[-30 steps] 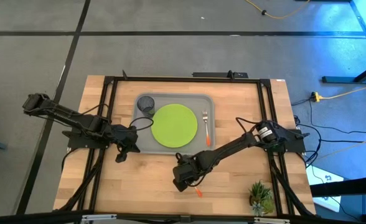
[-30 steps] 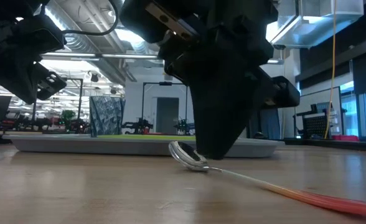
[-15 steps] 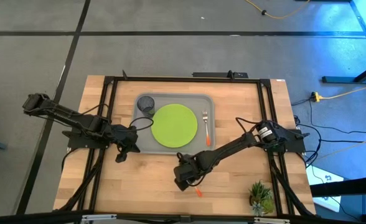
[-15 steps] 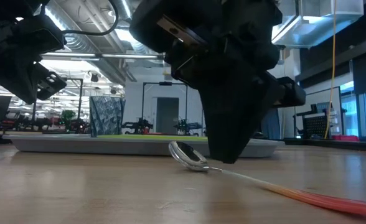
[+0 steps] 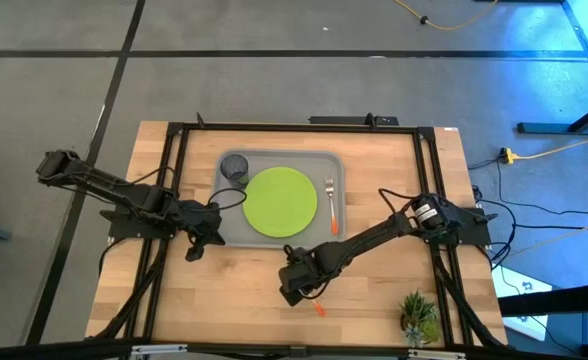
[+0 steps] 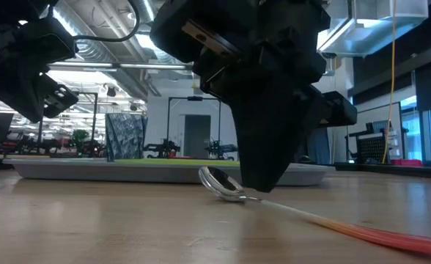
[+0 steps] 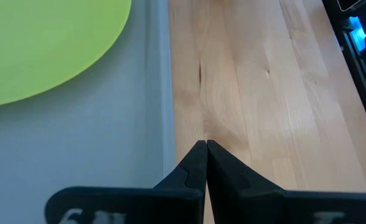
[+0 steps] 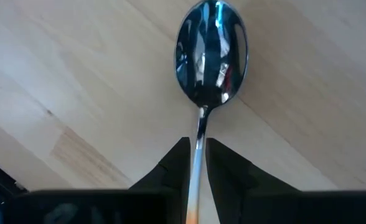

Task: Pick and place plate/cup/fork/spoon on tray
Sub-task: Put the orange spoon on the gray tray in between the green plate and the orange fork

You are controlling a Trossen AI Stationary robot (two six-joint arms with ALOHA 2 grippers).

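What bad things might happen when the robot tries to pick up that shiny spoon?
1. The right pincer is still open around only the thin neck of the silver orange-handled spoon, so the spoon might twist or slip out when lifted.
2. The large grey tray already holds the lime-green round plate, the small dark cup and the orange-handled fork; little bare space remains, so the spoon could land on one of them.

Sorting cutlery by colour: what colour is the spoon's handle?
Orange; the spoon shows it best in the low view.
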